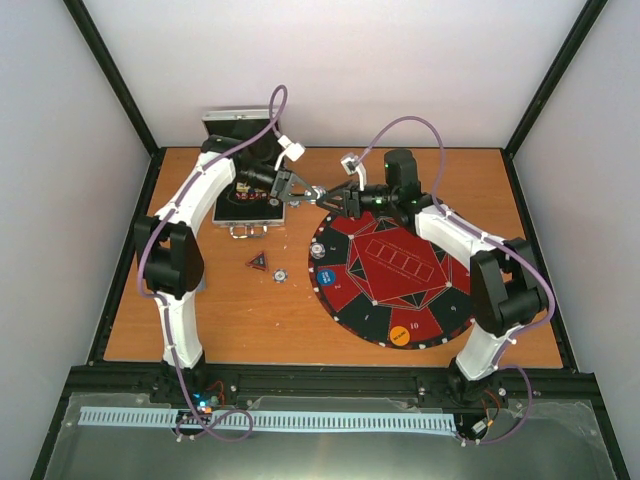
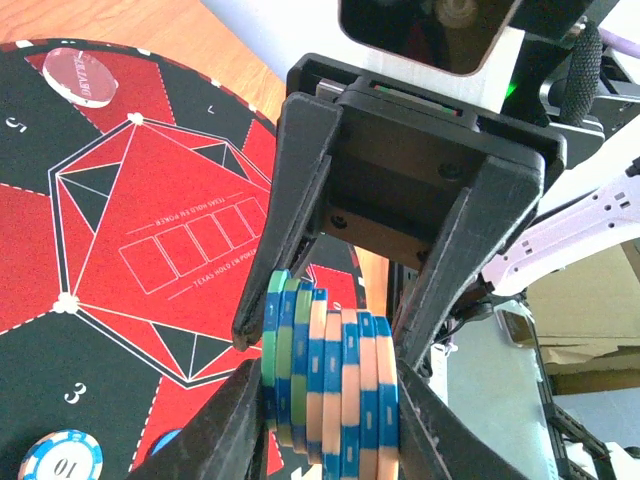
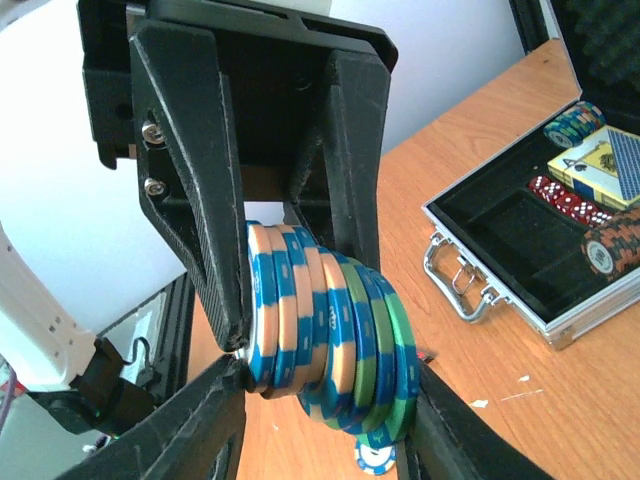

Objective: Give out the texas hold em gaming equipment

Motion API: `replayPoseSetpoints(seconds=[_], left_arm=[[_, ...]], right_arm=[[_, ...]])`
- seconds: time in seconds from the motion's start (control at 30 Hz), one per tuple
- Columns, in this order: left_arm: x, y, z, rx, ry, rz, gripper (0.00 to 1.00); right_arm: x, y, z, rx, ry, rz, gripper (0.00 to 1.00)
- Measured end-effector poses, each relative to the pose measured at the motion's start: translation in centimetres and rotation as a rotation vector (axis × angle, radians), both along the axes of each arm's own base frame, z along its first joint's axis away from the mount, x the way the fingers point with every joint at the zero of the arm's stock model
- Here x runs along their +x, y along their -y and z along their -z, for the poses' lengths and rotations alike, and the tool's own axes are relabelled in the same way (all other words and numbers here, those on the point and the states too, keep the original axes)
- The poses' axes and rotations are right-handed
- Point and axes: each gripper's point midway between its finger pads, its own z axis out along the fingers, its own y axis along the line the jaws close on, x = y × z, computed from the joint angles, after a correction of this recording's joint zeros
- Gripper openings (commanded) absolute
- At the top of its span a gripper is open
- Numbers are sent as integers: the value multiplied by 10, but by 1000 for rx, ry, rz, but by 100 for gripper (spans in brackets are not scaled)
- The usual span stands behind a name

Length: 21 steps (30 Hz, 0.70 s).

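Observation:
A stack of several poker chips (image 2: 330,380), orange-and-blue ones with a few green-and-blue at one end, hangs edge-on between both grippers above the table's far middle. My left gripper (image 2: 330,430) is shut on it from the two end faces. My right gripper (image 3: 325,400) meets it head-on, and its fingers are closing on the same stack (image 3: 320,320) at both ends. In the top view the two grippers (image 1: 300,190) (image 1: 328,196) touch tip to tip at the round felt mat's (image 1: 390,265) far-left edge. An orange disc (image 1: 401,335) and a blue disc (image 1: 327,278) lie on the mat.
An open metal case (image 3: 520,230) holds playing cards (image 3: 600,165), red dice (image 3: 570,200) and more chip stacks (image 3: 612,245). A blue-white chip (image 3: 375,457) lies on the wood below the grippers. A dark triangular piece (image 1: 258,260) and a chip (image 1: 281,272) lie left of the mat.

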Motion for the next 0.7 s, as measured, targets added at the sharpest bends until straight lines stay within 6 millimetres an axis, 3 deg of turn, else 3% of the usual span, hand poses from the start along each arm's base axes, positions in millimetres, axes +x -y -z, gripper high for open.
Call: replayPoseSetpoints(seconds=[0.17,0.3,0.33,0.47,0.57,0.7], left_arm=[[-1,0,2,-1,20,14,1],[-2,0,7,0,22,19,1],[-2,0,8,0,21,20,1],[-3,0,15,-2,13,27,1],[-5,-1,27,25,-24,16,1],[-5,-3,56,88,-90,-5,1]], right_arm=[[-2,0,4,-9,-12,-13,38],[-2,-1,7,-13,-25,-16,25],[-2,-1,9,-15,-30,-17,28],[-3,0,15,-46,-53,-16,58],[2,3,22,-104,-38,24,67],[9,24,38,-265,-25,165,72]])
